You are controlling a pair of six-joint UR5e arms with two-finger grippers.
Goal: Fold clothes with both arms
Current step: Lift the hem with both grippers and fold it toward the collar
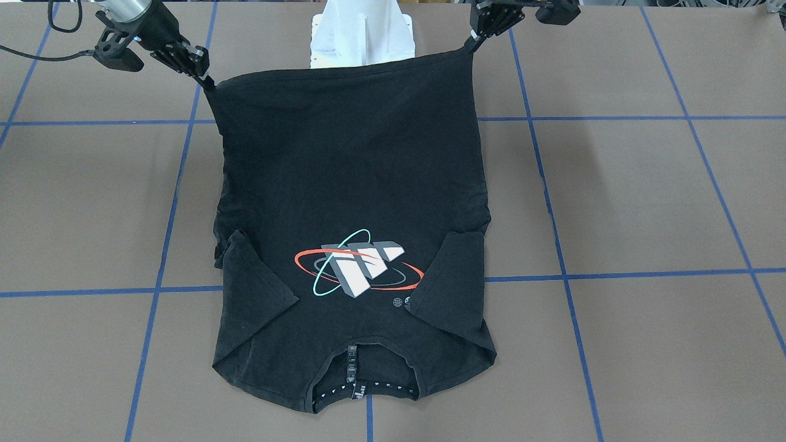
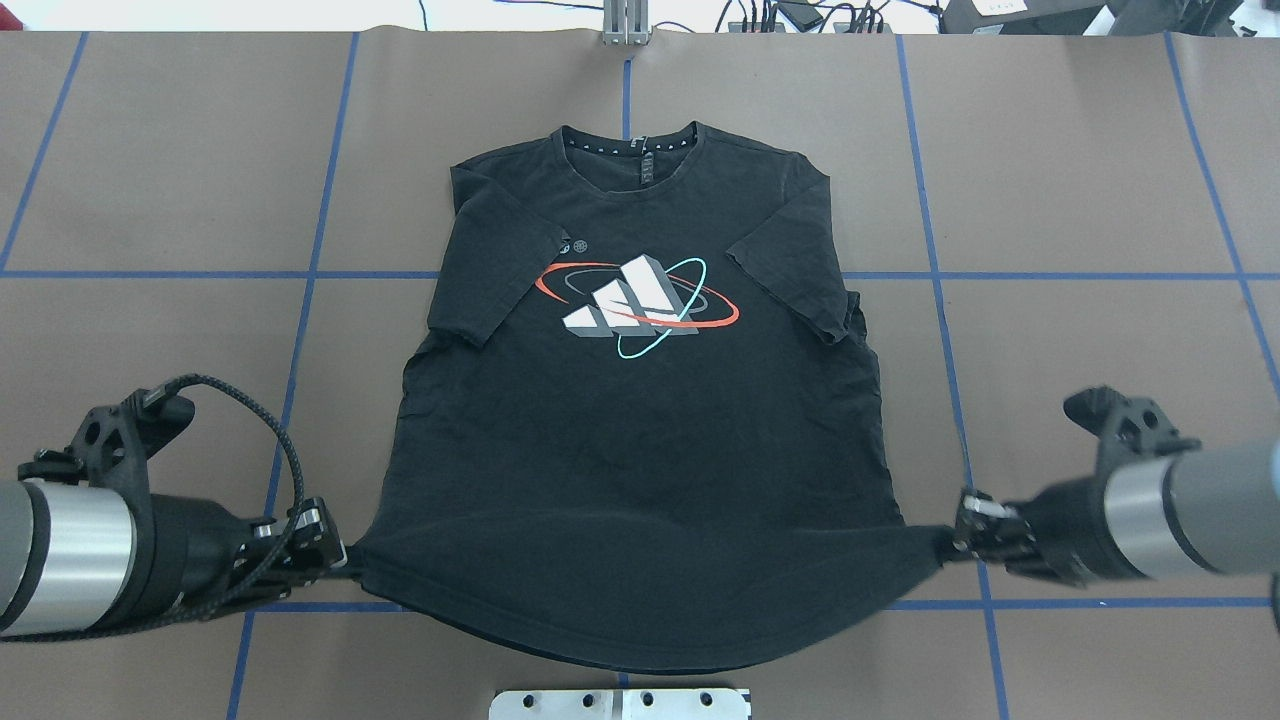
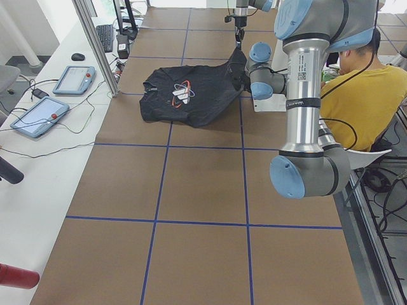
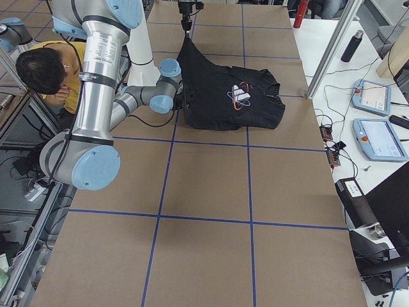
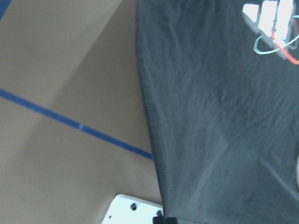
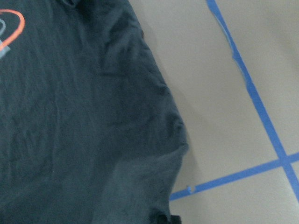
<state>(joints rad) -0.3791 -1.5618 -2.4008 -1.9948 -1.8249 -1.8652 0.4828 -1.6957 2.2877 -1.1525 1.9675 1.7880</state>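
Black T-shirt (image 2: 640, 430) lies logo side up on the brown table (image 2: 150, 200), collar at the end far from the white base plate (image 2: 620, 703), hem raised just above that plate. The left gripper (image 2: 338, 556) pinches the hem corner to the plate's left and the right gripper (image 2: 952, 540) the corner to its right. Both seem clamped tight on cloth, though the fingertips show small. The hem between them is stretched and sags slightly. Both sleeves lie folded inward beside the logo (image 2: 637, 305).
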